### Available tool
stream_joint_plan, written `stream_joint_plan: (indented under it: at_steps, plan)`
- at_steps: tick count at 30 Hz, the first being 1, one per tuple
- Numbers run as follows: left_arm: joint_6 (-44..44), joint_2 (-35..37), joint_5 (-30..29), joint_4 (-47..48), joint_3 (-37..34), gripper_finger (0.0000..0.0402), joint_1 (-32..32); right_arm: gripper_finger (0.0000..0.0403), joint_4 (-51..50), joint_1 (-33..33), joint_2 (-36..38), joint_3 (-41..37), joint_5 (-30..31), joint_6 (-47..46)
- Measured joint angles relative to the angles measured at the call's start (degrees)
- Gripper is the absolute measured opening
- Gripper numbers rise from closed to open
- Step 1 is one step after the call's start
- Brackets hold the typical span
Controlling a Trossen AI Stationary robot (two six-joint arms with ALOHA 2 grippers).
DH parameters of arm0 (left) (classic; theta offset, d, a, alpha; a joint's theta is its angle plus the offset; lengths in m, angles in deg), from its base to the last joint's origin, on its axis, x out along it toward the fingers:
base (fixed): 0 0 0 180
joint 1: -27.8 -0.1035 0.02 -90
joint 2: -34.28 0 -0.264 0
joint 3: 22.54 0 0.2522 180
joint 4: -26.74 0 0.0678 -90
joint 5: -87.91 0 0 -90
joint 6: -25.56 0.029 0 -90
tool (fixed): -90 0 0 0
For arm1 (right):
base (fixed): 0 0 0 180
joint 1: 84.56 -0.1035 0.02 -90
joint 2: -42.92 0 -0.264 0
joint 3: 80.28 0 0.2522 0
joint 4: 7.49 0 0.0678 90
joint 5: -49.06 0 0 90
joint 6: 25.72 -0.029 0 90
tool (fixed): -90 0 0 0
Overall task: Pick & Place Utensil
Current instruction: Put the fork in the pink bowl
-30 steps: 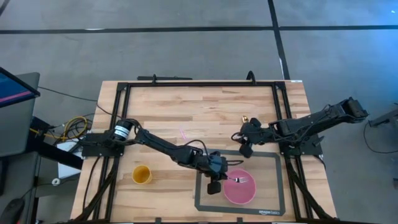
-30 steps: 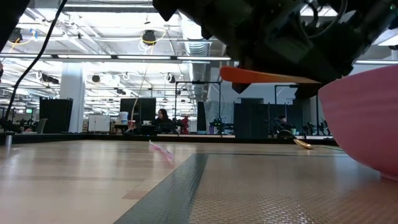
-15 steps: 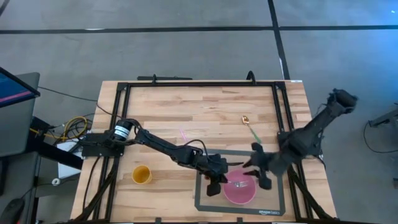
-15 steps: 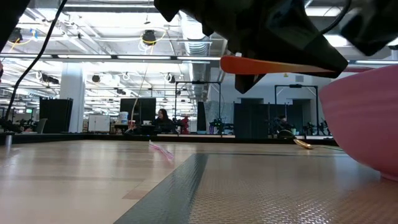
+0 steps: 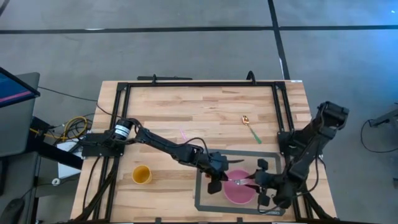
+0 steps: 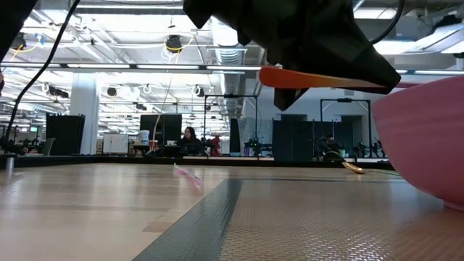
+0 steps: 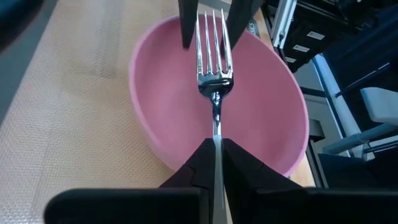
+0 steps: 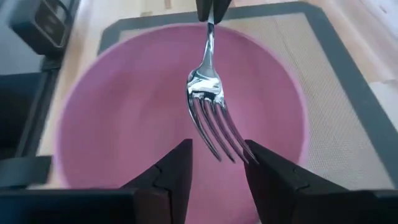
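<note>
A silver fork (image 7: 214, 74) hangs level over the pink bowl (image 7: 161, 93), which stands on a dark mat (image 5: 208, 196) near the table's near edge. My left gripper (image 7: 214, 146), reaching in from the table's left, is shut on the fork. My right gripper (image 8: 217, 152) is open and faces it from the bowl's right side. Its fingers (image 8: 174, 168) stand on either side of the fork's tines (image 8: 214, 130); whether they touch, I cannot tell. In the high view the fork (image 5: 239, 181) lies between the left gripper (image 5: 216, 180) and the right gripper (image 5: 258, 183). My left gripper pinches the fork's handle (image 7: 216, 134) between its two fingers, which slant down from the table's left. The orange end of the handle sticks out past the fingers. The fork is lifted clear over the bowl, level, with its tines pointing at the right gripper.
A yellow cup (image 5: 142, 175) stands left of the mat. A gold spoon with a green handle (image 5: 250, 127) lies beyond the mat on the right, and a small pink utensil (image 5: 183, 133) lies at the table's middle. Bare wood stretches across the far half.
My right arm has swung from beside the gold spoon toward the table's near edge, and has come at the bowl from its right side. Its open fingers now flank the fork's tines. My left gripper and the fork have stayed over the bowl.
</note>
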Motion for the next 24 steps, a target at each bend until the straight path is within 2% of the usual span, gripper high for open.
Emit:
stream_joint_plan:
  at_steps: [6, 12, 24]
  plan:
    - [-1.3, 0.0, 2.6, 0.0, 0.0, 0.002, -0.4, 0.0136, 4.1, 1.5, -1.4, 0.0, -3.0, -0.1]
    - [-1.4, 0.0, 4.9, -0.3, 0.0, 0.0021, -0.3, 0.0136, 4.9, 0.2, 2.0, 0.0, -3.2, 0.1]
    - [-1.5, 0.1, 4.6, 0.0, 0.0, 0.0021, 1.2, 0.0136, 4.2, -0.7, 6.1, 0.0, -3.1, 0.8]
